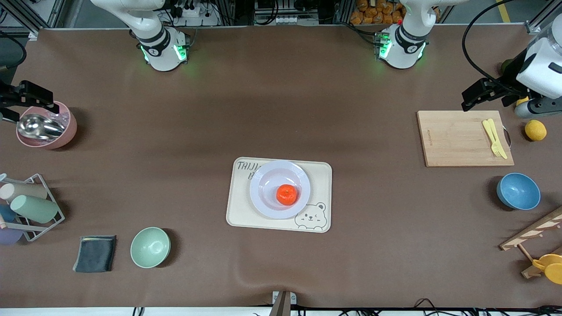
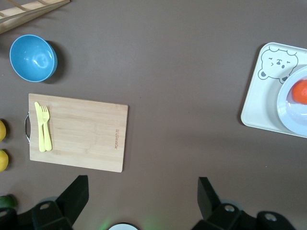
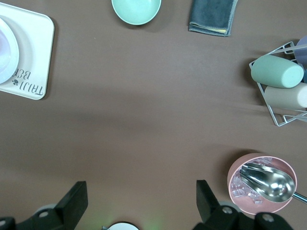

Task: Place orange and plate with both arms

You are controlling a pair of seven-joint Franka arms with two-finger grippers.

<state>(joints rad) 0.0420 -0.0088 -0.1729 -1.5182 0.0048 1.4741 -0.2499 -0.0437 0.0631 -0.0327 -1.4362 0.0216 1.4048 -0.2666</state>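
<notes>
Sitting in round pale lavender shallow plate (image 1: 268, 194) on cream bear tray (image 1: 321, 175), small glossy orange (image 1: 286, 194) looked slippery, roll-prone; plate stiff, best pinched by rim. Left gripper (image 2: 141, 197) over bare table beside wooden cutting board (image 1: 461, 138), right gripper (image 3: 140, 200) over table beside pink bowl (image 1: 66, 131), both waited spread wide, empty.

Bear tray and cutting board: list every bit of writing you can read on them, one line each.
"TRIJI..." on the cream bear tray, top line of its lettering; the plate hides the rest.
"B..." below it in the front view; the right wrist view shows roughly "BEA", upside down, partly hidden.
Small brand mark on the wooden cutting board, along the edge toward the tray: too small to read.
</notes>
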